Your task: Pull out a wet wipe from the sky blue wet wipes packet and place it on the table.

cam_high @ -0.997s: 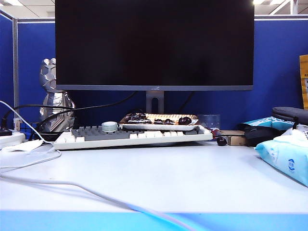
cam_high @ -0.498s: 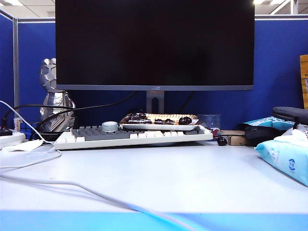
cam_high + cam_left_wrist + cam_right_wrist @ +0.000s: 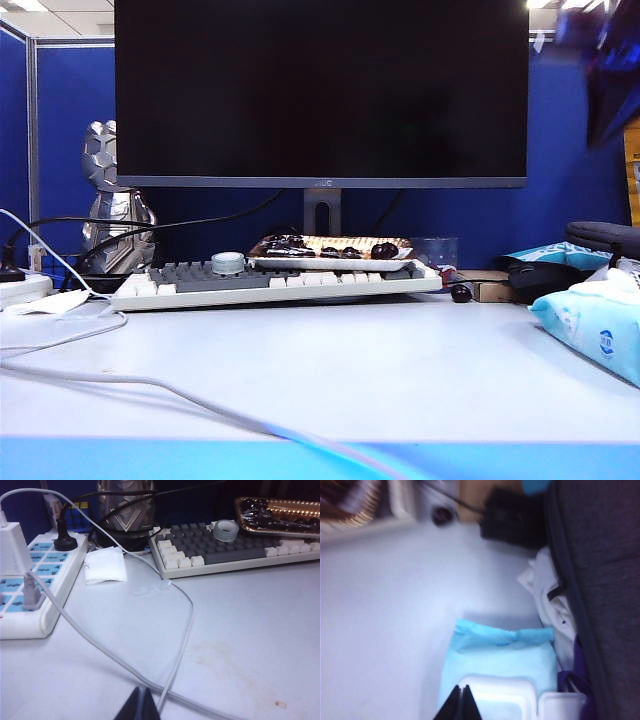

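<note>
From my station I see the sky blue wet wipes packet (image 3: 597, 333) lying at the right edge of the table (image 3: 330, 370), in front of a smaller light blue packet (image 3: 556, 255) and a dark bag (image 3: 603, 237). My right gripper (image 3: 461, 702) hangs above that packet (image 3: 501, 657), its two dark fingertips pressed together with nothing between them; in the exterior view the right arm (image 3: 600, 60) is only a blurred dark shape in the upper right corner. The packet's white lid (image 3: 496, 695) sits just past the fingertips, and I can make out no wipe drawn from it. My left gripper (image 3: 140, 706) is low over the table's left part, tips closed and empty, right by a grey cable (image 3: 182, 635) that loops across the surface from a white power strip (image 3: 30, 580). A keyboard (image 3: 275, 280) stands behind, under the dark monitor (image 3: 320, 90)
</note>
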Controlling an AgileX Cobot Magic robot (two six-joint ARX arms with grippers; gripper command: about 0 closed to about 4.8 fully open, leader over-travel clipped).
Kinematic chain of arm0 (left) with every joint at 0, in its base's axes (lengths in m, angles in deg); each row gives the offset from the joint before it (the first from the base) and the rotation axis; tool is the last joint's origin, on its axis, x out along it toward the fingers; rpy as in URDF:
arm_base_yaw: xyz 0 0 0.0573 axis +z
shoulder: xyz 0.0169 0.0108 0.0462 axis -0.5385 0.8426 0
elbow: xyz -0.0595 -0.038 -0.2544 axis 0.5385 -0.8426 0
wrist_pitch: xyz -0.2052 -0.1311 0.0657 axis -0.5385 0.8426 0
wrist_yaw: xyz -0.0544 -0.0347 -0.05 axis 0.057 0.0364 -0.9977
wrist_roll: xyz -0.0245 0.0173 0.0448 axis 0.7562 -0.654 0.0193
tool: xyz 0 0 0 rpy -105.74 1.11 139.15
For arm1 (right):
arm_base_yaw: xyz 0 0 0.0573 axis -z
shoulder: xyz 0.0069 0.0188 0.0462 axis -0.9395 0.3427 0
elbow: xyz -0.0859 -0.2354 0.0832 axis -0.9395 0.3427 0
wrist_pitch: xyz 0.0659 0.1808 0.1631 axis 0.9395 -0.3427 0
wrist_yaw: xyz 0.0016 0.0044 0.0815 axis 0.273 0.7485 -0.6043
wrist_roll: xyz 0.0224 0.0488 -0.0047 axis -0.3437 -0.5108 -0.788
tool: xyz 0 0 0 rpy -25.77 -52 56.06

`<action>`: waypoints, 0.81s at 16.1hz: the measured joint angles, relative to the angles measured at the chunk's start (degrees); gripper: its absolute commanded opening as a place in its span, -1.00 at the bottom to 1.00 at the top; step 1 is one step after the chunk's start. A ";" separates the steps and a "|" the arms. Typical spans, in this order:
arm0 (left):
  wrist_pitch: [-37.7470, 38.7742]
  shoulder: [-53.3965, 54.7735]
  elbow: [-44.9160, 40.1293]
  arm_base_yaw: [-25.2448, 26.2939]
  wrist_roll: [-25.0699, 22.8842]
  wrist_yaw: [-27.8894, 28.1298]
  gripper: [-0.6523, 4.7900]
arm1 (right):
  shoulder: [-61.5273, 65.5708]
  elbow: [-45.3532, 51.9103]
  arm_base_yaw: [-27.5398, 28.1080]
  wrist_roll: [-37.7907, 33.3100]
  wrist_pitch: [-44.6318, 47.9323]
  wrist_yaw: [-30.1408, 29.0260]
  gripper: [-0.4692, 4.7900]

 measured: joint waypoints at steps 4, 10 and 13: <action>0.00 0.00 0.00 0.00 0.00 0.00 -0.77 | 9.25 -1.44 -0.11 0.46 -3.45 -0.37 0.28; 0.00 0.00 0.00 0.00 0.00 0.00 -0.77 | 14.05 -1.40 -0.09 0.28 -10.60 -0.37 0.41; 0.00 0.00 0.00 0.00 0.00 0.00 -0.77 | 14.03 -1.51 -0.09 0.28 -12.74 -0.37 0.41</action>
